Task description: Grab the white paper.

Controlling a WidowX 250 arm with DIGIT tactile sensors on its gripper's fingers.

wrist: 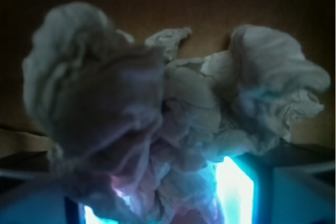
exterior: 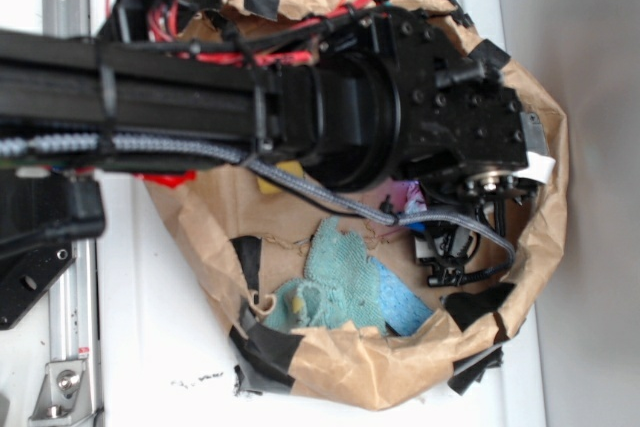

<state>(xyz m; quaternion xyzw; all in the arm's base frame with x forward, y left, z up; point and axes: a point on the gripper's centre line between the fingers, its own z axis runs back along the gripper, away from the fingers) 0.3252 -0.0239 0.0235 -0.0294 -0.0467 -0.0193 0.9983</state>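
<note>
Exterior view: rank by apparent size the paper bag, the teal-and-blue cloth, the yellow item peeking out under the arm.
1. Paper bag, largest by far; it holds the rest.
2. Teal-and-blue cloth, mid-sized.
3. Yellow item, smallest as seen, but the arm covers most of it, so its true size is unsure.
</note>
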